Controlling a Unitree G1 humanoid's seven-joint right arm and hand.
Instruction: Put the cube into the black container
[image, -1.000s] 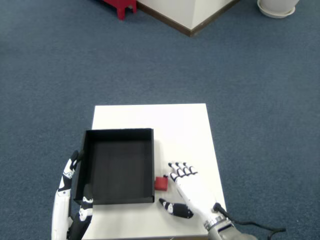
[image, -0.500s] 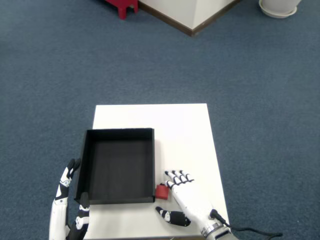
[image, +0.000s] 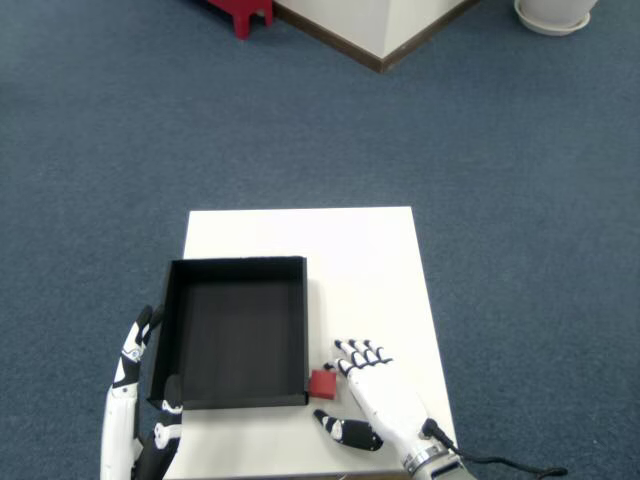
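A small red cube (image: 322, 383) lies on the white table (image: 350, 260), just right of the black container's (image: 236, 335) near right corner. My right hand (image: 373, 397) rests on the table beside the cube, fingers spread and pointing away, fingertips reaching just beyond the cube. The thumb (image: 347, 431) sticks out to the left below the cube. Nothing is gripped; the hand is open. The container is a shallow open black tray with nothing inside.
The left hand (image: 140, 400) sits at the container's near left corner, off the table's left side. Blue carpet surrounds the table. A red object (image: 240, 12) and a white wall corner (image: 380, 30) stand far off at the top.
My right hand has drawn back toward me from a second ago, and the cube has shifted slightly nearer with it. The left hand dropped lower, then rose a little.
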